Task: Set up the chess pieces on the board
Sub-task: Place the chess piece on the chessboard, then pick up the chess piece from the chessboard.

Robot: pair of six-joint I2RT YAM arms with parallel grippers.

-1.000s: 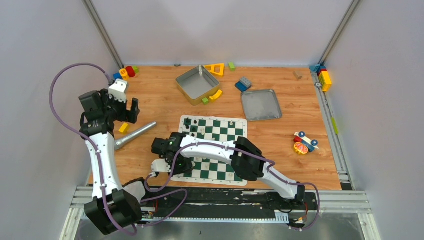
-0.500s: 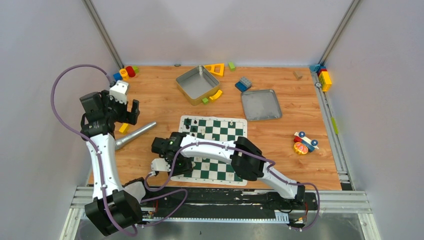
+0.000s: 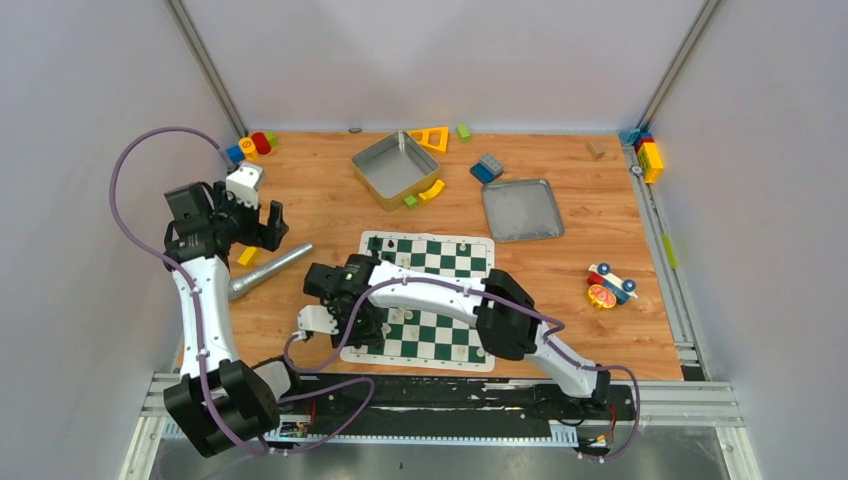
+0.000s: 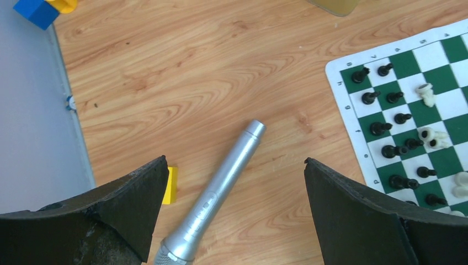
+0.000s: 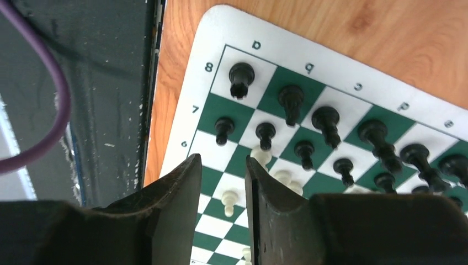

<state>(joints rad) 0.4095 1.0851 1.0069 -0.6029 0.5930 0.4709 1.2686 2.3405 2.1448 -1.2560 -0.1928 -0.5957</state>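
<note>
Three numbers (8, 7, 6) showed on the border of the board (image 5: pixel 182 127), upper left of frame; right gripper (image 5: pixel 222 165) sat slightly parted, left gripper (image 4: pixel 235 163) spread wide.

The left arm (image 3: pixel 205 300) rises from its base at the near left, bends at the elbow and carries its wrist high. The left gripper (image 4: pixel 234 165) points more sideways than down with its 2 jaws spread wide and nothing between them. The right arm (image 3: pixel 420 290) stretches low and leftward from its base with the elbow bent and the wrist tipped down, and the right gripper (image 5: pixel 223 165) has its 2 fingers (image 5: pixel 176 187) parted by a narrow gap, gripping nothing.
</note>
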